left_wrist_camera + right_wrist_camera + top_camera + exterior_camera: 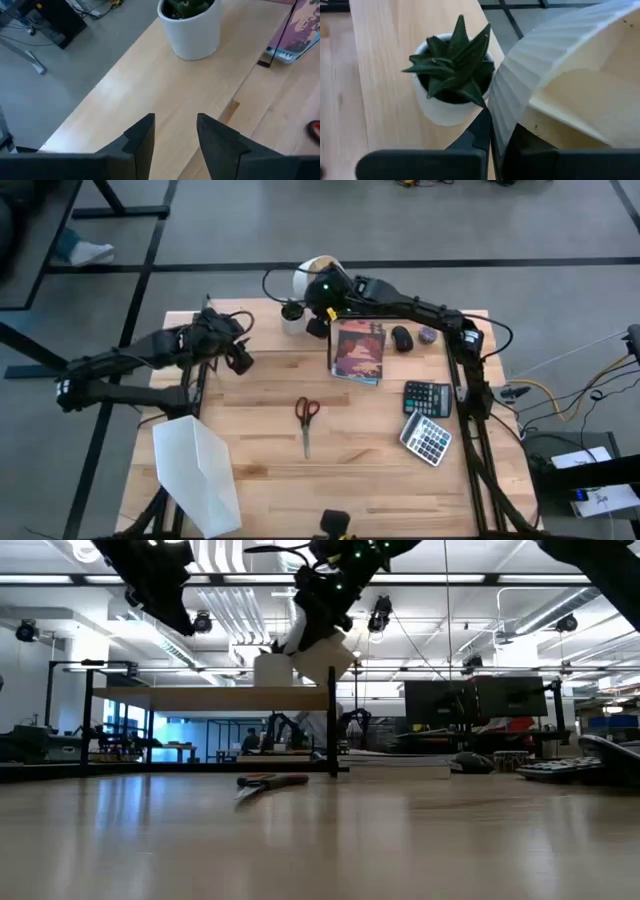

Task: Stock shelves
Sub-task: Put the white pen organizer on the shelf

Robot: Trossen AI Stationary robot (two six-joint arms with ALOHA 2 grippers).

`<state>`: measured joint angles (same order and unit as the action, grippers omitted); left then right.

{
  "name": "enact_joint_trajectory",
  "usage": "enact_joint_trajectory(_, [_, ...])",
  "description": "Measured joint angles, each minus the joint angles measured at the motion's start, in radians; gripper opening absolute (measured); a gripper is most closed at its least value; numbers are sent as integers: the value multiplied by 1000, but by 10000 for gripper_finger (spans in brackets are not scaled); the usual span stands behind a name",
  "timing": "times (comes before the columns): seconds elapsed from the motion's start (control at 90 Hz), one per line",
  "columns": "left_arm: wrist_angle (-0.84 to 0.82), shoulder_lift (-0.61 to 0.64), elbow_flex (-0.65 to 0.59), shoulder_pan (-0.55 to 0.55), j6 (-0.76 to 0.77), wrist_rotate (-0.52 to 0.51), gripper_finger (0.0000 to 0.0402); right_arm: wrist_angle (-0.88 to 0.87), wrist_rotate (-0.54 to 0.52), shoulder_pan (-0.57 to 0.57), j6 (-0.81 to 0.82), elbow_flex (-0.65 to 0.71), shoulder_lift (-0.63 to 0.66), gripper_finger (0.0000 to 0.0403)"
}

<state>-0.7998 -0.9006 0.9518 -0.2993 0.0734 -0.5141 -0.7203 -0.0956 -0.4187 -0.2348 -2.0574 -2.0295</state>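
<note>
The right pincer [492, 150] is clenched on the ribbed rim of a white, paper-like round cup or lampshade-shaped object [560, 85], holding it in the air above the far end of the low riser shelf with a light-wood top board on thin black legs [270, 330]. Just beside the held object, a small white pot with a spiky green succulent [451, 75] stands on the shelf board. In the low view the shelf [210, 698] sits at the back of the wooden worktop [350, 470].

The left pincer [175, 132] hovers released over the shelf's left part, its fingers apart, with the pot farther ahead.

On the worktop lie red-handled scissors [306, 418], a colourful book [359, 352], two calculators [428, 418], a black mouse [401, 338] and a white angled file holder [200, 475].
</note>
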Motion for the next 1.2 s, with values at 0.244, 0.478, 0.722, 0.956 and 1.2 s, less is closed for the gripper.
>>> enact_joint_trajectory(0.244, [179,2,-120,0,-46,1,143,30,54,13,3,0,-1,0])
enact_joint_trajectory(0.478, [333,2,-202,0,-90,7,169,56,130,19,18,2,-2,0])
enact_joint_trajectory(0.722, [408,2,-257,0,-90,21,197,70,131,38,28,9,-2,0])
enact_joint_trajectory(0.956, [520,3,-313,2,-88,50,222,114,136,64,42,23,-2,0])
enact_joint_trajectory(1.2, [712,2,-405,2,-111,80,242,131,133,70,49,35,-2,0])
